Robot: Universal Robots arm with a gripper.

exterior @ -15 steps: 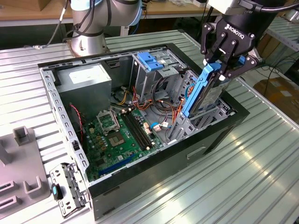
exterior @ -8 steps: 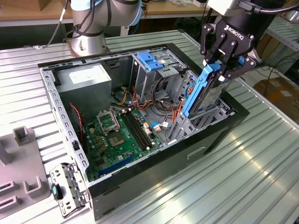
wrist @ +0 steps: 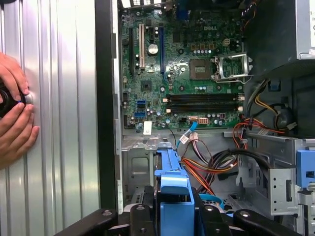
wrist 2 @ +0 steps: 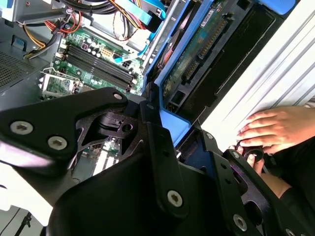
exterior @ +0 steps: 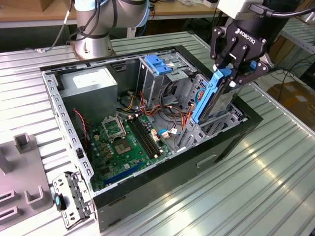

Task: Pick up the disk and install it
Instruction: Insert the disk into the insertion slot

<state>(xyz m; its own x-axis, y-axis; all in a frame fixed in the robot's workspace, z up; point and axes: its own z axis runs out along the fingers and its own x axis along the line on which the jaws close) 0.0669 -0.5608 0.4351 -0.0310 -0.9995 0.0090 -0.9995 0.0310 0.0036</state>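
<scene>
Disk [exterior: 216, 98] gripped by claw [exterior: 235, 73], fingers clamped on blue rail. Held on edge, tilted, lower end at drive bay in corner of open case [exterior: 147, 194], exterior view's right. Orange and red cables [exterior: 179, 115] bunched just beside bay. Counted: one disk, one case, one motherboard [exterior: 123, 142], one grey box [exterior: 91, 88], one blue-topped cage [exterior: 158, 66]. Person's hand [wrist: 17, 132] laid on worktop [exterior: 246, 196] beside case.

Case [exterior: 197, 164] sits on the table [exterior: 256, 196], motherboard [exterior: 123, 142] flat inside. The disk [exterior: 221, 101] is tilted in the gripper [exterior: 235, 73] at the case's end on the exterior view's right, power box [exterior: 91, 86] opposite.
</scene>
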